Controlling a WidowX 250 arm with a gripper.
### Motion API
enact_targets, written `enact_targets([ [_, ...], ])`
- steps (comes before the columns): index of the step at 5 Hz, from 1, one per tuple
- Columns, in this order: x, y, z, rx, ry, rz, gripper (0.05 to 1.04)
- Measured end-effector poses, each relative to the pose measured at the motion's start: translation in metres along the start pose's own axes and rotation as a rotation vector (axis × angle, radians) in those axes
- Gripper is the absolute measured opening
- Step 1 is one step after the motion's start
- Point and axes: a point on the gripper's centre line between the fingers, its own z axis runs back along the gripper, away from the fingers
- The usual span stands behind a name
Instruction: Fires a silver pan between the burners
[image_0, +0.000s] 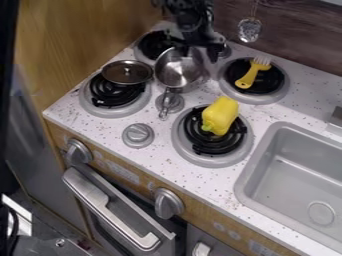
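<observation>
The black gripper (199, 47) hangs at the top centre, right at the far rim of the silver pan (176, 71), and covers part of that rim. Between the left and right burners stands the pan, with its handle pointing toward the front edge, over a round grey knob (176, 103). Around it are the front left burner (115, 95), the back left burner (155, 44), the back right burner (270, 80) and the front right burner (204, 142).
A metal lid (127, 72) lies partly over the front left burner. On the front right burner is a yellow pepper (220, 115); a yellow brush (252, 73) lies on the back right one. The sink (294, 165) is at right, and a slotted utensil (250, 29) hangs behind.
</observation>
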Motion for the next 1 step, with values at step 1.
enact_targets([
  [1,0.0014,0.0036,0.0036,0.023,-0.011,0.004,0.999],
])
